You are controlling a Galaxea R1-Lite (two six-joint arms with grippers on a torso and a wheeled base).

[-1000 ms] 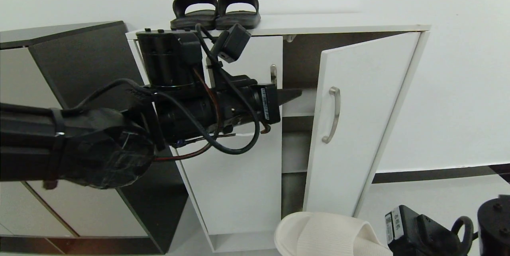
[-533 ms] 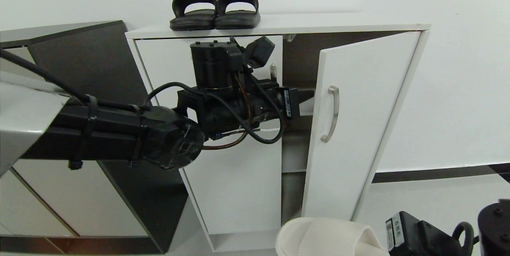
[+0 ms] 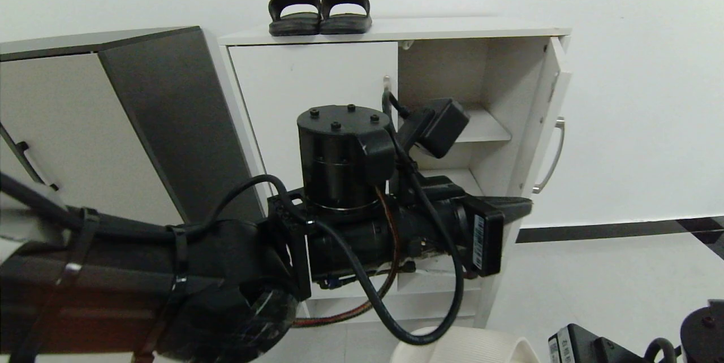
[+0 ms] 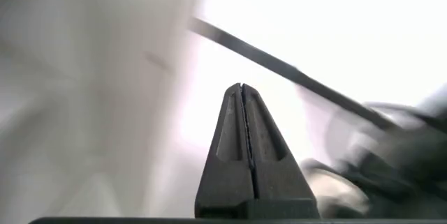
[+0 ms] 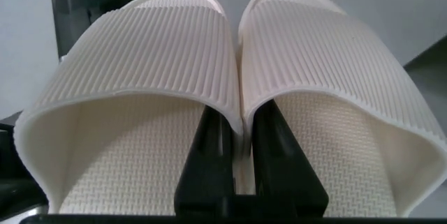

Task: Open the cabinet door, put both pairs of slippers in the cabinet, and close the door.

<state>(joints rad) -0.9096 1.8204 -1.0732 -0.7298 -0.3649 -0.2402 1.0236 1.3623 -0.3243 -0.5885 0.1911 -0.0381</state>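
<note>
The white cabinet door (image 3: 542, 120) is still being pushed open, so that step isn't done yet. The left gripper (image 4: 242, 112) is pressed together and empty, near the door. The right gripper (image 5: 239, 121) pinches the cream ribbed slippers (image 5: 157, 56) down low. Next they need lifting onto a white shelf (image 3: 481, 128). The black rubber slippers (image 3: 320, 9) sit on top.

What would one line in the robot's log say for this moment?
door: opening | left hand: shut, empty, near door | right hand: shut on white slippers | black slippers: atop cabinet
</note>
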